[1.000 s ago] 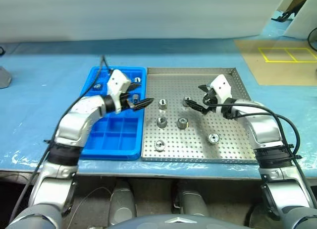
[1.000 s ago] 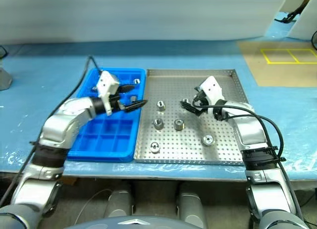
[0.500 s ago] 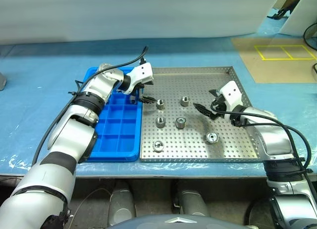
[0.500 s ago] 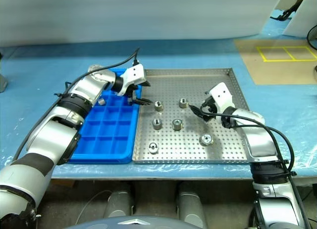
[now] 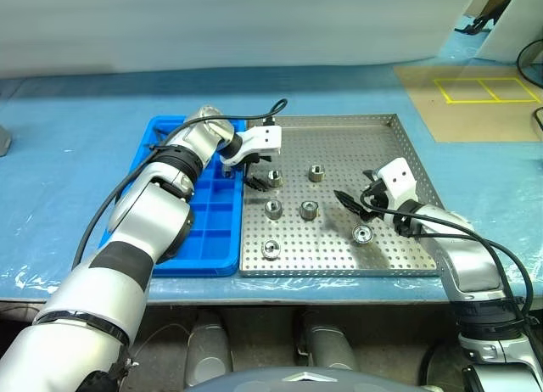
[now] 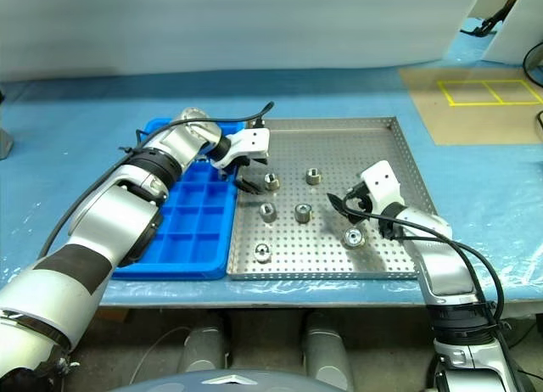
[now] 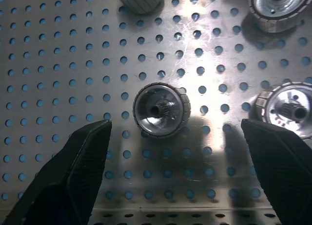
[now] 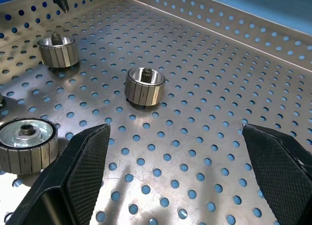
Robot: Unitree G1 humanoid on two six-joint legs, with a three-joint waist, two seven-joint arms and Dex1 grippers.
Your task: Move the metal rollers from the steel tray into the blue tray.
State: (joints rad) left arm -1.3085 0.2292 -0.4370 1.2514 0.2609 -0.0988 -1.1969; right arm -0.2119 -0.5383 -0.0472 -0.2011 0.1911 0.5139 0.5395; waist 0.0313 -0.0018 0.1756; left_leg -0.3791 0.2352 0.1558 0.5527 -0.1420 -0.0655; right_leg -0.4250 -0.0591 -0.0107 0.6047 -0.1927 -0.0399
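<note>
Target roller (image 5: 275,177): stands on end on the steel tray (image 5: 390,133), bore up, close to the rim that adjoins the blue tray.
Other metal rollers (image 5: 309,210): five more, spread toward the steel tray's middle and near edge.
Left gripper (image 5: 255,181): fingers spread wide, empty, angled down just beside the target roller on the blue-tray side.
Key relation: in the left wrist view the roller (image 7: 161,109) lies dead ahead, centred between the fingers (image 7: 80,161), axis vertical; left arm is nearer.
Right gripper (image 5: 351,202): spread wide, empty, hovering well off toward the steel tray's right side.
Blue tray (image 5: 208,231): touching the steel tray's left rim.
</note>
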